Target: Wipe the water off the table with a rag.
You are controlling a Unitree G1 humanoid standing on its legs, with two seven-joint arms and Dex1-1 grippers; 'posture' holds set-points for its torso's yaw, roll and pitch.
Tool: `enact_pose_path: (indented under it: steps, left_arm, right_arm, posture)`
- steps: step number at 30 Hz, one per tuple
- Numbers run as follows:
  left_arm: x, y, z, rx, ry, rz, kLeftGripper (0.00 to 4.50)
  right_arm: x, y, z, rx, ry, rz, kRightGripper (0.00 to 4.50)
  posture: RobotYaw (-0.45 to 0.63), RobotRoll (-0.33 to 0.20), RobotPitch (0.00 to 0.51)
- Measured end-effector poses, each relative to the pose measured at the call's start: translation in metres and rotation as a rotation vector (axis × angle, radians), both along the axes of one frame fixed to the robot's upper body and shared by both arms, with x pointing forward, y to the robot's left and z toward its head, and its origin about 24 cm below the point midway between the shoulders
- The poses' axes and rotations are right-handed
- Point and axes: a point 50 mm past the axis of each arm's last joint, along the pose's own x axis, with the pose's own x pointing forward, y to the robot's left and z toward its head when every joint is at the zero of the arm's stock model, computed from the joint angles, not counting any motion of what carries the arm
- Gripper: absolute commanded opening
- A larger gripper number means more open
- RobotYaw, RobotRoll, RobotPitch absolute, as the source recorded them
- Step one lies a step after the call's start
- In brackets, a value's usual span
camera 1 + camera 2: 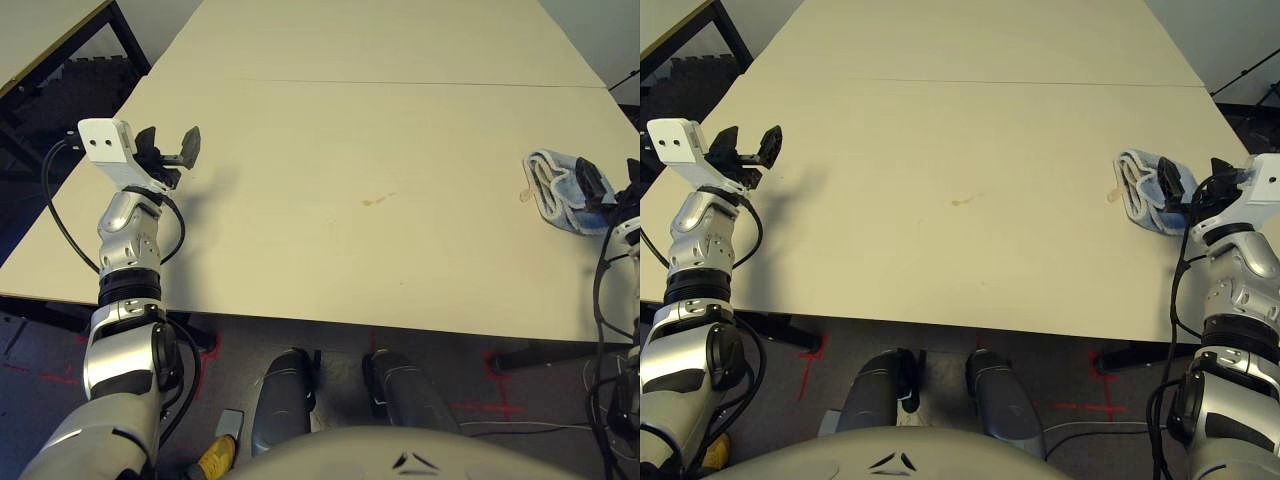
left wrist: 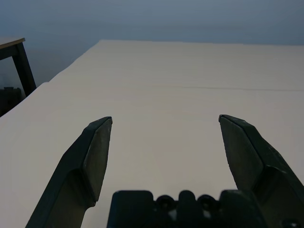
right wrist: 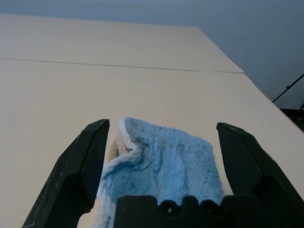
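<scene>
My right gripper [image 3: 161, 142], jaws wide, straddles the crumpled blue rag [image 3: 161, 166] near the table's [image 1: 350, 130] right edge; soft, light terry, best pinched at its bunched middle; left gripper [image 2: 164, 137] wide, empty.

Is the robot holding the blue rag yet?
No, the rag lies on the table between the right gripper's open fingers.

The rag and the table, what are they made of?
The rag looks like soft, fluffy terry cloth: fuzzy blue pile, whitish stitched edge. The table looks like smooth, matte laminate or wood board, pale beige with a thin seam; I can't tell which.
</scene>
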Motion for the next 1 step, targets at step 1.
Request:
enact_pose_path:
  steps: [1]
  left_arm:
    - [0.0002,0.0001,-0.001,-0.001,0.003,0.001,4.5]
  right_arm:
    - [-0.0004,-0.0006,0.0002,0.001,-0.002,-0.004,4.48]
  posture:
    - [-0.22,0.0,0.153]
